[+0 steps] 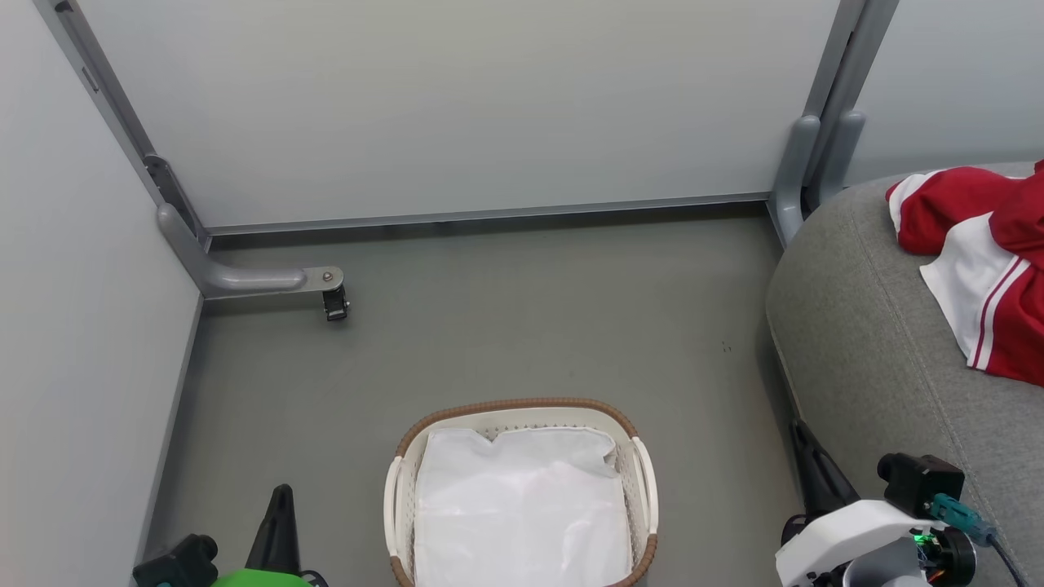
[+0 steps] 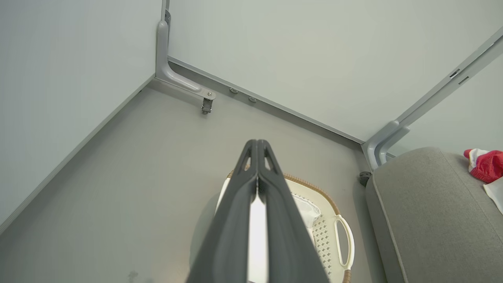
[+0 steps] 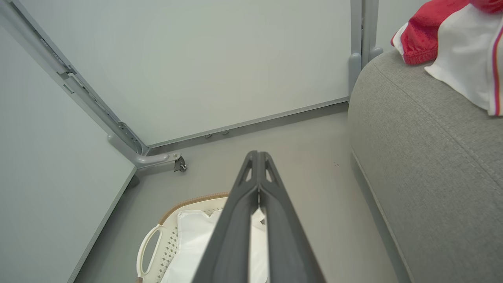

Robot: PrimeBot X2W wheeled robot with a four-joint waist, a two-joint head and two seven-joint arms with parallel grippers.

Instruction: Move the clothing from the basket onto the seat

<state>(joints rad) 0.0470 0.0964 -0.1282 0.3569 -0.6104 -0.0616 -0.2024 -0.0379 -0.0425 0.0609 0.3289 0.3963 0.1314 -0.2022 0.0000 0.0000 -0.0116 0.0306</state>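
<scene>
The left gripper [image 2: 257, 144] is pressing its two long dark fingers together tip to tip with nothing between them. It is hovering just left of the basket [image 1: 522, 405], and in the left wrist view it is pointing across the basket's far rim. The right gripper [image 3: 258, 155] is also holding its fingers shut against each other and empty, hanging to the right of the basket, between the basket and the seat [image 1: 856, 342].

The basket, an oval white plastic laundry basket with a brown woven rim and side handles, is standing upright on the grey floor [image 1: 530, 310]. A rumpled white liner cloth [image 1: 522, 505] is lying inside it.

The red-and-white jerseys [image 1: 979, 244] are lying bunched on top of the grey upholstered seat, well to the right of the basket and farther back. A white panel with red stripes is draping toward the cushion's front. A strip of bare floor is separating the seat from the basket.

Beyond the basket, pale partition panels [image 1: 457, 106] are meeting at grey posts. Back and to the left of the basket, a grey bracket foot with a small black caster [image 1: 334, 303] is resting on the floor.
</scene>
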